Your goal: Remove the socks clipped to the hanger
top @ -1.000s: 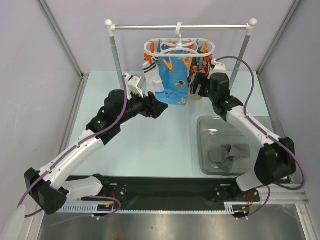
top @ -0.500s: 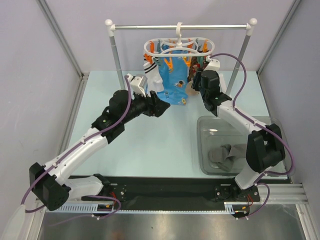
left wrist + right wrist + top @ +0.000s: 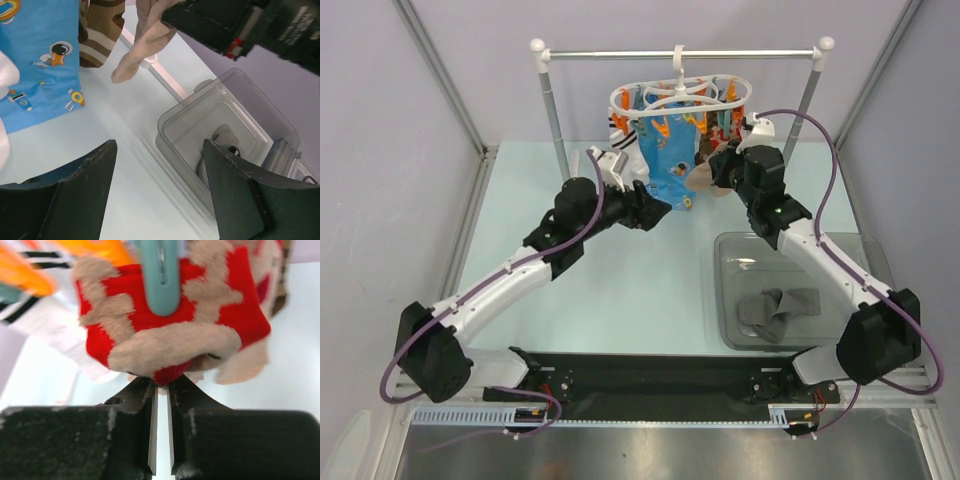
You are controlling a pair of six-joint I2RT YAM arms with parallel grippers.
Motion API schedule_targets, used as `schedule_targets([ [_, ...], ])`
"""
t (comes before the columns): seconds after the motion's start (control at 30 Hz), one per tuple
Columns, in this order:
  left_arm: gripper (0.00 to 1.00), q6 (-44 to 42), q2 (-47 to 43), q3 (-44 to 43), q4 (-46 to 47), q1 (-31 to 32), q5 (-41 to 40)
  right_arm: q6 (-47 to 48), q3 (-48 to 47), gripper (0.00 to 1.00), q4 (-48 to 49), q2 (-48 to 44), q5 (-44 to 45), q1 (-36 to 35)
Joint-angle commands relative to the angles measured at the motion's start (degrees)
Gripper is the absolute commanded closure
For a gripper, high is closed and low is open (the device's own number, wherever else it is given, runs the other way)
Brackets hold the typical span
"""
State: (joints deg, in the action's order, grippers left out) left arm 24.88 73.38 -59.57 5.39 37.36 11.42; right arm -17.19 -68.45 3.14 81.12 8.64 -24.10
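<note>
Nearest you, towards the near right corner of the tabletop (image 3: 620,290), stands a clear bin (image 3: 722,292) with grey socks (image 3: 778,308) lying crumpled in its bottom.

Beyond it, around the middle of the tabletop, your left tool (image 3: 157,185) hangs released. Its fingers (image 3: 85,180) are spread wide with nothing between them, and it points towards the bottom edge of the blue cartoon-print cloth (image 3: 665,165). From its wrist view you look across the bare tabletop to the bin's rim, with the cloth at the upper left.

Farther back and to the right, your right tool (image 3: 161,385) is clenched on the beige sock with red marks (image 3: 170,335). The jaws are almost together, with only a thin slit showing, and the sock's lower red edge is pinched at their tips. A teal clip (image 3: 159,275) grips that sock from above. From the left wrist view the sock runs slanting from the right tool down to a loose toe that hangs clear above the tabletop. Just beside it hangs the brown-and-cream striped sock (image 3: 102,35).

Toward the far edge, the hanger (image 3: 680,95) hangs by its hook from the rail (image 3: 620,53), tilted, with its right side higher. The cloth hangs at its middle, and the white sock with black stripes (image 3: 620,138) is on its left side. The held beige sock is on the right, and orange clips (image 3: 102,251) dangle from the ring. You cannot tell from these views whether any other sock is hidden behind the cloth.
</note>
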Motion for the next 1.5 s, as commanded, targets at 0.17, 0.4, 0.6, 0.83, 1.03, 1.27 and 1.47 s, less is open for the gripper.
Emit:
schedule_targets([
  [0.17, 0.23, -8.09, 9.65, -6.60, 9.02, -0.01, 8.44, -7.05, 0.15, 0.92, -5.60, -5.71, -19.79, 3.70],
  [0.4, 0.22, -10.47, 17.39, -14.51, 9.46, -0.10, 11.16, -10.31, 0.15, 0.91, -4.89, -5.71, -29.72, 5.90],
  [0.6, 0.23, -9.94, 22.32, -19.43, 8.67, 0.16, 14.86, -11.90, 0.42, 0.91, -4.37, -5.89, -32.72, 6.26],
  [0.83, 0.59, -9.50, 23.12, -18.83, 9.99, 0.78, 15.04, -12.34, -0.02, 0.77, -6.11, -6.50, -32.99, 6.43],
  [1.03, 1.00, -9.50, 21.98, -19.09, 9.12, 2.09, 11.36, -11.99, -7.13, 0.53, -22.16, -6.86, -18.78, 6.52],
  [1.27, 1.00, -13.20, 21.36, -20.67, 5.60, 5.35, -0.34, -7.95, -23.56, 0.39, -35.21, -3.35, -1.98, 3.98],
  [1.47, 1.00, -12.58, 20.92, -20.58, 6.22, 5.96, -0.70, -0.75, -32.79, 0.38, -32.76, 0.61, 1.02, 1.69],
])
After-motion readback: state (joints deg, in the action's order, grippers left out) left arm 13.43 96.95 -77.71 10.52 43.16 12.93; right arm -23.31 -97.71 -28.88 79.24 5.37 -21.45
